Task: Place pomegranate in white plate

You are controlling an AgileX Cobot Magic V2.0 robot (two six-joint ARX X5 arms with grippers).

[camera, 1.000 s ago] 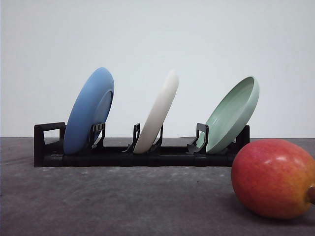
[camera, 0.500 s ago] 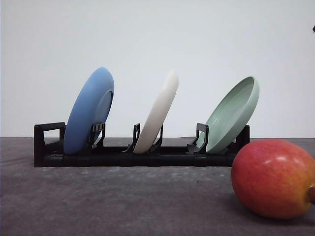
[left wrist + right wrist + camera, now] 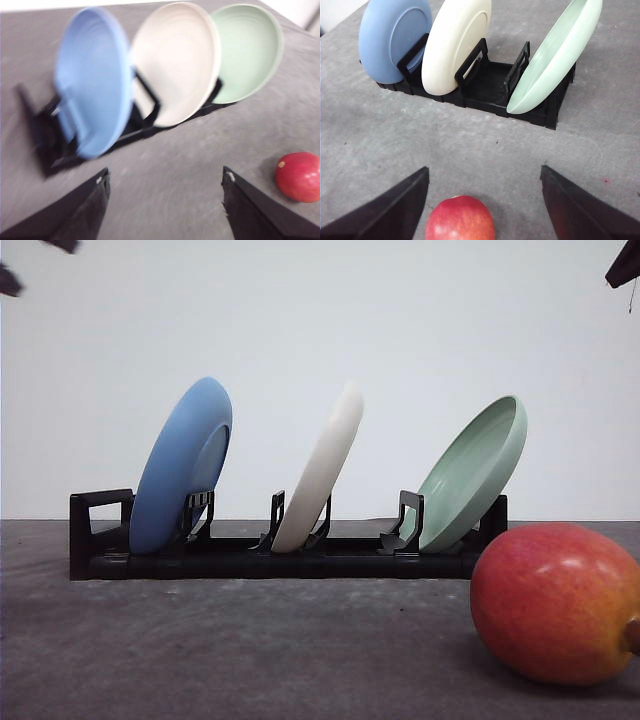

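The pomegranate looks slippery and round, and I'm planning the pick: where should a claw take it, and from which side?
Grip the pomegranate across its widest middle, coming from above. It rests free on the table, nothing beside it, and the open right claw is still high above the table.

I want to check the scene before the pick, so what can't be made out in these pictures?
- Front view: the pomegranate is cut off by the right edge.
- Front view: the white plate stands edge-on in the black rack, so its face is hidden.
- Left wrist view: motion blur smears the blue plate.
- Right wrist view: the bottom edge crops the fruit.
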